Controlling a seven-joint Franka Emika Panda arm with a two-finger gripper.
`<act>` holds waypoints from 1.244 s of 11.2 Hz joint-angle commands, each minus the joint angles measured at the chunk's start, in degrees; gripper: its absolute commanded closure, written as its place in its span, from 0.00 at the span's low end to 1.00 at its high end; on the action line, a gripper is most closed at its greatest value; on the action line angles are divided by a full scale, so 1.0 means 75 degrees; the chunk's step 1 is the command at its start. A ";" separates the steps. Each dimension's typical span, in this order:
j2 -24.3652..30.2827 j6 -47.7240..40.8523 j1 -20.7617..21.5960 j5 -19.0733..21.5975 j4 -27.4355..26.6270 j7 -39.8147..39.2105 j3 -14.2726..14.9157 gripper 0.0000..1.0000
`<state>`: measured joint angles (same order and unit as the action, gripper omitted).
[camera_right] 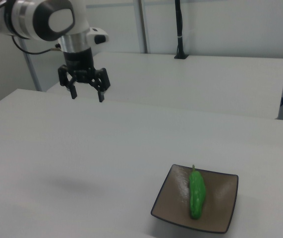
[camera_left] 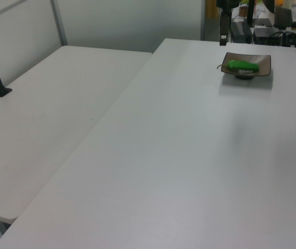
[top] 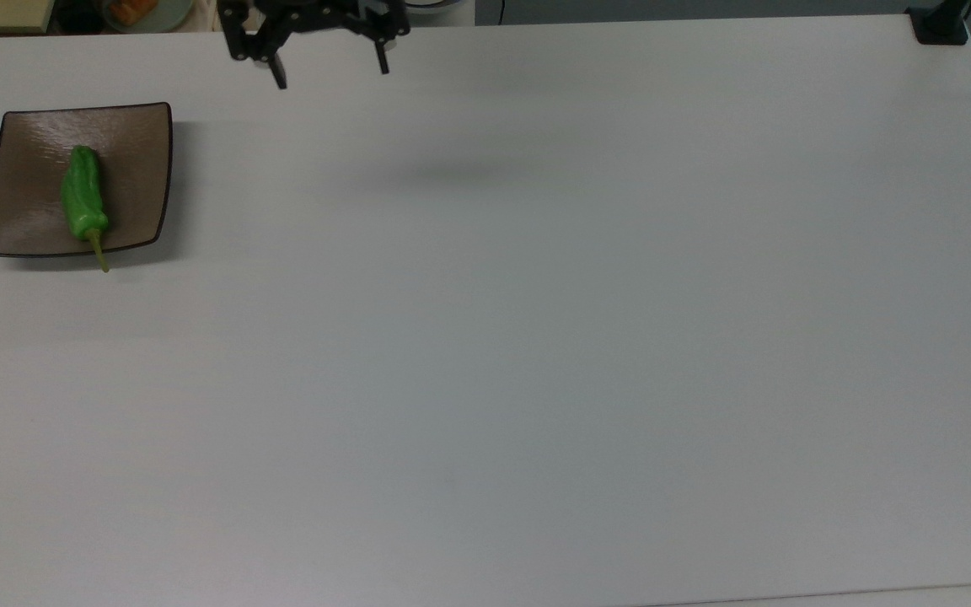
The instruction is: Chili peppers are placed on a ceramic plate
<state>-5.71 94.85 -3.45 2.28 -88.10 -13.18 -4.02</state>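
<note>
The green chili pepper [top: 83,196] lies lengthwise on the square brown ceramic plate [top: 136,160] at the top view's left, its stem poking over the near rim. It shows as well on the plate [camera_right: 218,208] in the right view, pepper [camera_right: 197,193], and in the left view, pepper [camera_left: 243,65] on plate [camera_left: 262,66]. My gripper [top: 329,72] hangs high above the table's far edge, well to the right of the plate in the top view. In the right view the gripper [camera_right: 87,95] is open and holds nothing.
The white table [top: 536,337] spreads wide to the top view's right. A second white table [camera_left: 44,114] adjoins it on the left view's left. A black post base [top: 941,25] sits at the top view's far right corner.
</note>
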 commanded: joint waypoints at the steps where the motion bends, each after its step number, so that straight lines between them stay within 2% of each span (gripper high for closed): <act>1: 0.0725 -0.0119 0.0318 -0.0034 -0.0756 0.0385 0.0044 0.00; 4: 0.0785 -0.0049 0.0634 -0.0548 -0.0932 0.1052 0.0044 0.00; 8: 0.0784 0.0676 0.0635 -0.0691 -0.1459 0.1100 0.0044 0.00; 14: 0.0773 0.0724 0.0635 -0.0679 -0.1472 0.1476 0.0056 0.00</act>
<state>-1.68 98.48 0.80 -2.15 -96.97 -3.40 -4.00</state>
